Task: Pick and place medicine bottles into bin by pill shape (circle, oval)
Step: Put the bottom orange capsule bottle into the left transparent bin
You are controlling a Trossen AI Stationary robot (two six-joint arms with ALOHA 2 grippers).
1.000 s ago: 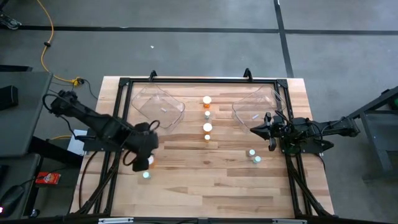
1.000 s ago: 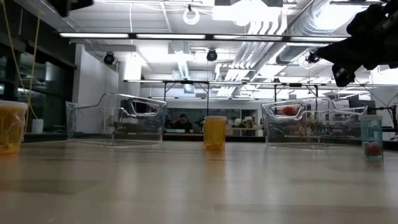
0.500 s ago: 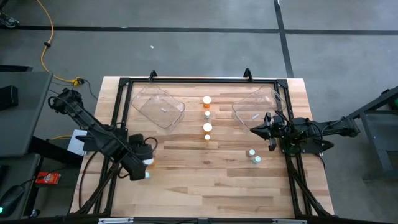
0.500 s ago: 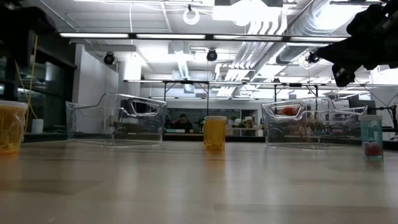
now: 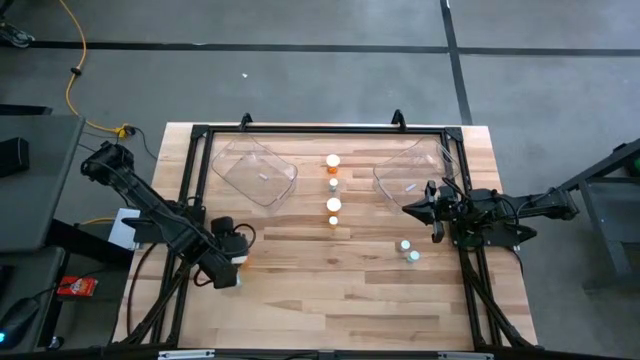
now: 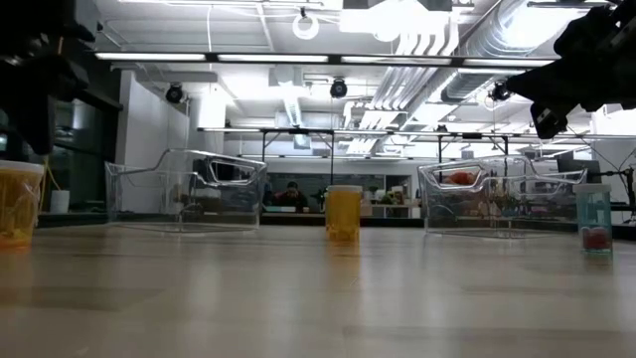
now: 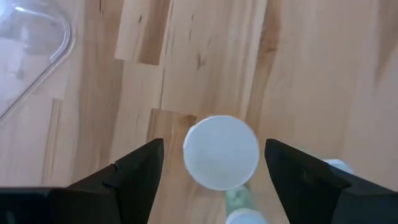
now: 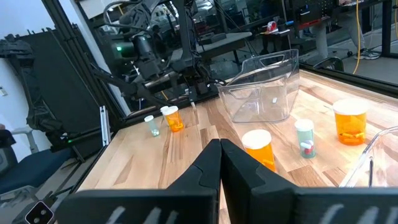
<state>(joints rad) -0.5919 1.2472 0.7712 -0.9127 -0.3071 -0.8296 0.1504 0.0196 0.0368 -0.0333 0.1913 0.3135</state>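
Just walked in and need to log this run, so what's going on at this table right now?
The left end effector is open, poised straddling a white-capped orange bottle near the table's left edge, not yet gripping it. The right end effector waits shut beside the right clear bin. More bottles stand in a row between the two bins, and two pale ones sit near the right arm. The left bin looks empty.

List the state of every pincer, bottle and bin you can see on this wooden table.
Left pincer: open, straddling the white-capped orange plastic bottle.
White-capped orange plastic bottle: upright, capped, not gripped.
Right pincer: shut, empty.
Row of four capped bottles: upright on the table.
Two pale whitish-teal bottles: upright on the table.
Left clear plastic bin: open-topped.
Right clear plastic bin: open-topped.
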